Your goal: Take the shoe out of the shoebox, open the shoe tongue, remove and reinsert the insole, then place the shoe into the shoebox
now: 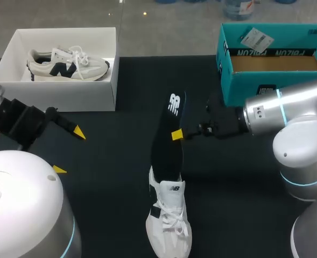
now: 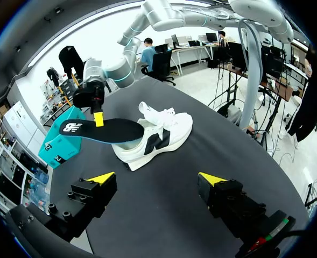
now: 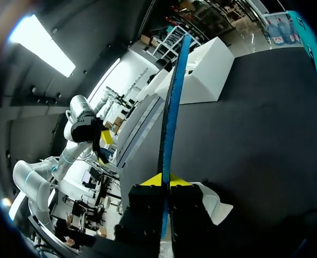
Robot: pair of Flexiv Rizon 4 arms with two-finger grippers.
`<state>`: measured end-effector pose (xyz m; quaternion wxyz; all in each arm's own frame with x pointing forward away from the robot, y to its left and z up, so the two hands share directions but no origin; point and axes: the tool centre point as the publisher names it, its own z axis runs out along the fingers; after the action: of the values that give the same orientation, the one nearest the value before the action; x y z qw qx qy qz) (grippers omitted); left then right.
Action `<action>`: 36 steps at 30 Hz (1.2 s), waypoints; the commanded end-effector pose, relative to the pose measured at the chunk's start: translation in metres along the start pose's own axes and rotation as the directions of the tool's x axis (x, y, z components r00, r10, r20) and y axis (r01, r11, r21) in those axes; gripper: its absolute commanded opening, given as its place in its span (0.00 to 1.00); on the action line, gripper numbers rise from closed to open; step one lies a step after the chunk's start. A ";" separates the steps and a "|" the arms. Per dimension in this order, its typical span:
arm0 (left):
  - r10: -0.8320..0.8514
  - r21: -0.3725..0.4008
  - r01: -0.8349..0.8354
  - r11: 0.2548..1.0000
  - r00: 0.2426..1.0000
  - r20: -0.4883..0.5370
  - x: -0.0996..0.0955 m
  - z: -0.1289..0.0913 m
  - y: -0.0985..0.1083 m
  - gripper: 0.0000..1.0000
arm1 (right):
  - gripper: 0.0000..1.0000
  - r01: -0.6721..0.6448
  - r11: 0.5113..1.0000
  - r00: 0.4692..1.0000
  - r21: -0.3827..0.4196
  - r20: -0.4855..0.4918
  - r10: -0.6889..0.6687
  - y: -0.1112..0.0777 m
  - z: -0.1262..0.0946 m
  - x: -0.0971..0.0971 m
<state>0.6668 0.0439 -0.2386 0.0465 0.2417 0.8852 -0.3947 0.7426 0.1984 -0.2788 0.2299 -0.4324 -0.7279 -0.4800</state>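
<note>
A white shoe (image 1: 169, 220) with a dark side logo lies on the black table near the front edge; in the left wrist view the shoe (image 2: 153, 137) lies ahead of my left gripper. A black insole (image 1: 169, 134) sticks out of its opening, pointing toward the back of the table. My right gripper (image 1: 177, 134) is shut on the insole's side edge; its wrist view shows the insole (image 3: 171, 123) edge-on between the yellow tips of the gripper (image 3: 162, 180). My left gripper (image 1: 68, 151) stands open and empty at the left, apart from the shoe. Its own view shows that gripper (image 2: 157, 178) and the insole (image 2: 101, 130).
A white shoebox (image 1: 61, 91) at the back left holds a second, beige shoe (image 1: 67, 63). A teal box (image 1: 271, 80) with a paper tag stands at the back right, close behind my right arm. Bare black tabletop (image 1: 115, 177) lies between my left gripper and the shoe.
</note>
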 end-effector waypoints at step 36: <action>0.000 -0.002 0.000 1.000 1.000 -0.003 0.000 0.000 0.000 1.00 | 0.00 -0.165 0.985 0.985 0.050 0.049 0.163 -0.099 0.043 0.010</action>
<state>0.6668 0.0439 -0.2385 0.0466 0.2418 0.8852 -0.3946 0.6592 0.2176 -0.3350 0.2674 -0.4917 -0.7106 -0.4263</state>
